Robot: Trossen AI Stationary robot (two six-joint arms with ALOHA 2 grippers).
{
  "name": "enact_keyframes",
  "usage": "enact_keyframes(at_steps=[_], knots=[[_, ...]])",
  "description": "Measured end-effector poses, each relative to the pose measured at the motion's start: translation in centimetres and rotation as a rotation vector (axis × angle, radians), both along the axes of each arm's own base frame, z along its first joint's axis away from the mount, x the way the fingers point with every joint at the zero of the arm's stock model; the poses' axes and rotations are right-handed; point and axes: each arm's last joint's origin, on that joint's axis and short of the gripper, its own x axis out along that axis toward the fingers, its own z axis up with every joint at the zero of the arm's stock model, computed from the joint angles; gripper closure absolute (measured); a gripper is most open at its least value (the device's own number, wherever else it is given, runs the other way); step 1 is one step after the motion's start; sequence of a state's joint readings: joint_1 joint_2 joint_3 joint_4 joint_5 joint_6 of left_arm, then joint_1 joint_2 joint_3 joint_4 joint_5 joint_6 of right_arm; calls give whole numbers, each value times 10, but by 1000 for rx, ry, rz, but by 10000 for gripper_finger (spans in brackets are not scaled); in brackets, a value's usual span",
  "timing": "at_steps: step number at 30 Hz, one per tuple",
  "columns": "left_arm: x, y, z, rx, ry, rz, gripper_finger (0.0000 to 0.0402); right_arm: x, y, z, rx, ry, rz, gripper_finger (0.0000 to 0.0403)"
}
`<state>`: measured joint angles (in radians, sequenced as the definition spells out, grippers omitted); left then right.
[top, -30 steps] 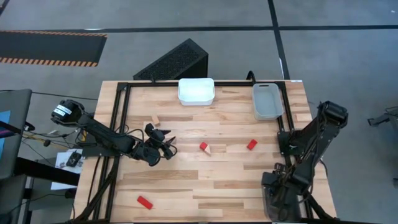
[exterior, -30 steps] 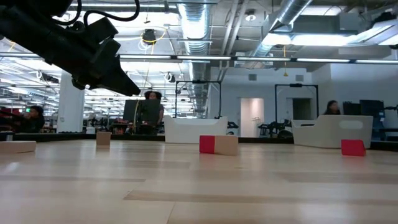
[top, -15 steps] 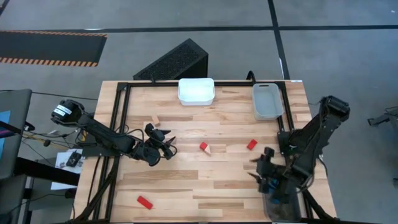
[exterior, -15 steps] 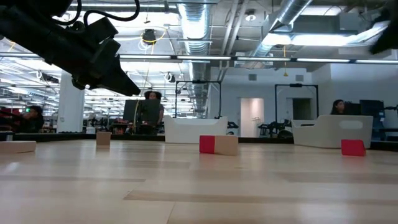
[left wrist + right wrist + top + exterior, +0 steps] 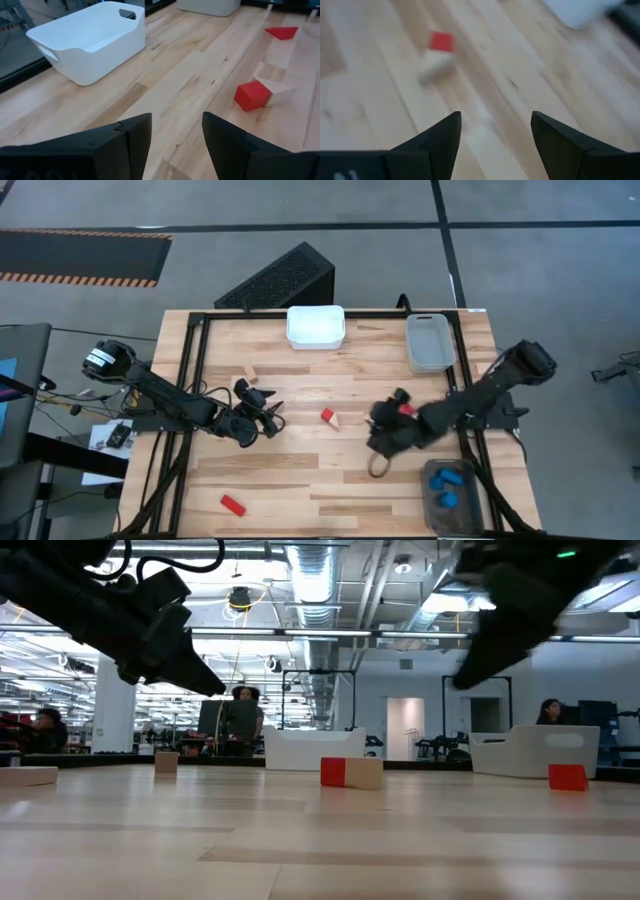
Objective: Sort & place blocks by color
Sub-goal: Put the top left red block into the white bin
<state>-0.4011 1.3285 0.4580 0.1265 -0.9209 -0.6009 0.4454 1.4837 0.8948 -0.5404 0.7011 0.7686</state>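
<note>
A red cube (image 5: 326,415) and a pale wood wedge (image 5: 335,422) lie side by side at the table's middle. They also show in the left wrist view (image 5: 252,95) and, blurred, in the right wrist view (image 5: 441,41). My right gripper (image 5: 380,435) is open and empty, just right of them. A red block (image 5: 406,409) shows beside the right arm. My left gripper (image 5: 268,418) hovers open and empty left of the cube. A red bar (image 5: 232,504) lies near the front left. A pale wood block (image 5: 251,373) lies at the far left. Blue blocks (image 5: 447,478) lie in the grey bin (image 5: 432,510).
A white bin (image 5: 316,326) stands at the far edge's middle and a clear bin (image 5: 430,342) at the far right. The grey bin stands at the near right corner. A black frame (image 5: 200,360) runs along the table's left and far sides.
My right gripper has swung from above the grey bin at the near right corner toward the table's middle, ending just right of the red cube and wedge. With the arm gone, the blue blocks in the grey bin now show.
</note>
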Motion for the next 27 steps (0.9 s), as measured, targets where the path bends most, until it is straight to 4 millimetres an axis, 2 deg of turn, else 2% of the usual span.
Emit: enact_keyframes(at_steps=[4, 10, 13, 18, 27], knots=[[0, 0, 0, 7, 8, -15, 235, 44, -8, -7, 57, -137, 141, 138], [2, -2, 0, -5, 39, -87, 235, 77, -19, -36, -1, -203, 159, 138], [2, -3, 0, -3, 44, -101, 235, 87, -29, -53, 15, -201, 147, 137], [1, -4, -1, -2, 46, -109, 235, 99, -45, -69, 43, -141, 133, 137], [0, -6, 0, -6, 41, -112, 235, 102, -65, -73, 109, -70, 141, 138]])
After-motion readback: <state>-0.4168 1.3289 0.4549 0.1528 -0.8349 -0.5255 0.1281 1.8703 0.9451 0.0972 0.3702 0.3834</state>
